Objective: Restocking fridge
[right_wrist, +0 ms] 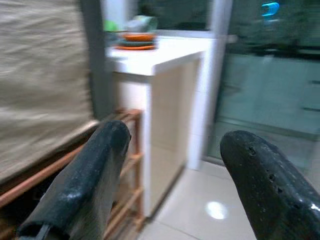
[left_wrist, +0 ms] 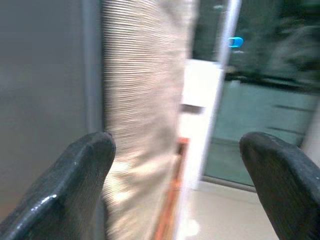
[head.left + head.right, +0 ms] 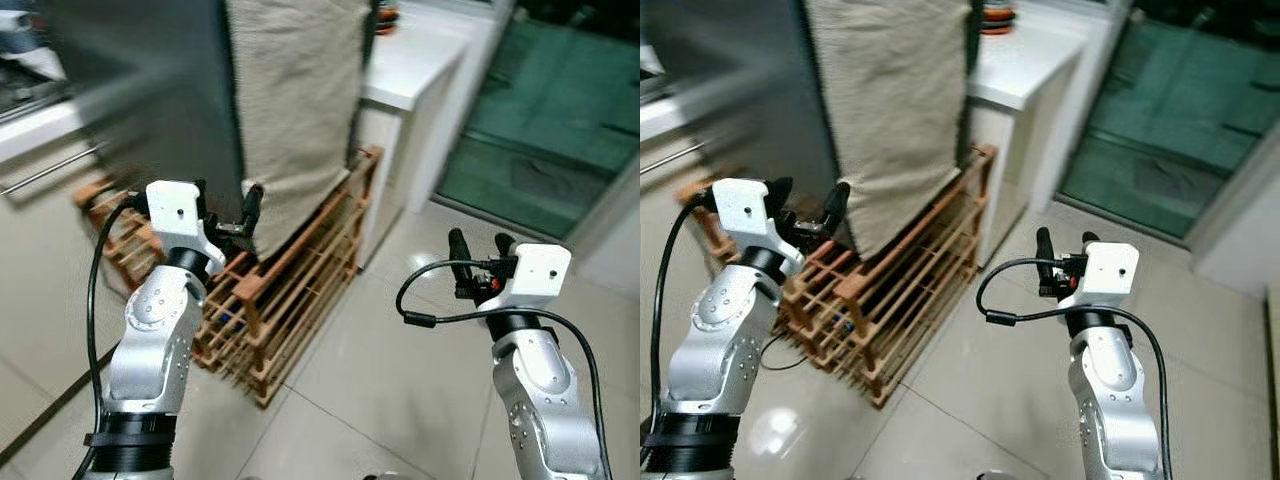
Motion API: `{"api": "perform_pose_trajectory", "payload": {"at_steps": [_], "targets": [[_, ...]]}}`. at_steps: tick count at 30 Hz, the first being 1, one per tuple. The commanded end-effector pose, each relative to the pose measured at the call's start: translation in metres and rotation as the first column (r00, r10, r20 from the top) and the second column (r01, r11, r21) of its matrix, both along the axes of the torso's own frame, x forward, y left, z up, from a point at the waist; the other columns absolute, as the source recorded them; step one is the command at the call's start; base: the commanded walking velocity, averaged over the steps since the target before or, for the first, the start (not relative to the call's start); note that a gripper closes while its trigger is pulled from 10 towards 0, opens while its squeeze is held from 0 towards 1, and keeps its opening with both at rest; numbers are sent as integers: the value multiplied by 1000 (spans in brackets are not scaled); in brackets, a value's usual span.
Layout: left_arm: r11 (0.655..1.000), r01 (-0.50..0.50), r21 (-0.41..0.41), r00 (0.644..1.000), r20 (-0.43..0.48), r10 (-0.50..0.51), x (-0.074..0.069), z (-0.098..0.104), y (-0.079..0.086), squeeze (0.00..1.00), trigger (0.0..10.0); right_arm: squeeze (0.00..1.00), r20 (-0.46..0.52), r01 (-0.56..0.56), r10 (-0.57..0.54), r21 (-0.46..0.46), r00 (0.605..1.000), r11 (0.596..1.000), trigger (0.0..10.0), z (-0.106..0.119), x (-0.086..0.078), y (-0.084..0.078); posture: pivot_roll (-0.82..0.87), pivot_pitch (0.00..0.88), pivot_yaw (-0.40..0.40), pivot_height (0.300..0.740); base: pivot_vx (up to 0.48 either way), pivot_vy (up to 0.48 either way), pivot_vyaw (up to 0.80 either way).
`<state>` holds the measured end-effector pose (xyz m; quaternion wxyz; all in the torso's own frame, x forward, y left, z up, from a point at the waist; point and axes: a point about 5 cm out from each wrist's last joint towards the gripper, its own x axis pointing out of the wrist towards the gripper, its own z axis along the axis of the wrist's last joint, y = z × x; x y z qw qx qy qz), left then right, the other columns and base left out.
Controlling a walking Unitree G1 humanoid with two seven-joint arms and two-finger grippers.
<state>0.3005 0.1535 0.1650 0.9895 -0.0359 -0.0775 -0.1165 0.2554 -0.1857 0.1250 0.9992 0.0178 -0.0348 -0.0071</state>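
The tall dark grey fridge (image 3: pixel 150 90) stands directly ahead of the left gripper (image 3: pixel 232 205), nearer than the right gripper (image 3: pixel 478 247); both spread wide, empty.

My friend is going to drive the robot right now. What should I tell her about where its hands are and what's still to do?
Left gripper: jaws open, holding nothing, raised close to the grey fridge side and the beige cloth hanging over it.
Right gripper: jaws open, holding nothing, raised over the tiled floor.
A wooden rack sits on the floor under the fridge; beside it stands a white counter with dishes on top.
Done: nothing visible; no restocking items are in the jaws.
Left: reach the fridge door, open it and stock it. The picture is blurred, so steady first.
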Motion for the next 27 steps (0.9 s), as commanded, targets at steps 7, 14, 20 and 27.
{"api": "perform_pose_trajectory", "payload": {"at_steps": [7, 14, 20, 27], "targets": [[1000, -10, 21, 999, 36, 9, 5, 10, 3, 0, 10000, 0, 9, 0, 0, 0, 1000, 1000, 10000, -2, 4, 4, -61, 0, -5, 740, 0, 202, -211], [999, -16, 35, 999, 43, 15, 7, 13, 4, 0, 10000, 0, 17, -9, 10, -2, 1000, 1000, 10000, -1, 8, 6, -55, 0, -6, 740, 0, 0, 0], [995, -68, -76, 997, -38, 65, 25, 11, -1, 0, 10000, 0, 16, -32, 31, 24, 999, 999, 10000, -1, 10, 8, -54, 0, -4, 740, 0, 0, 0], [990, -112, -89, 994, -19, 111, 48, 27, -5, 0, 10000, 0, -7, -50, 51, 38, 999, 998, 10000, -3, 3, 4, -86, 0, 2, 740, 0, 0, 0]]}}
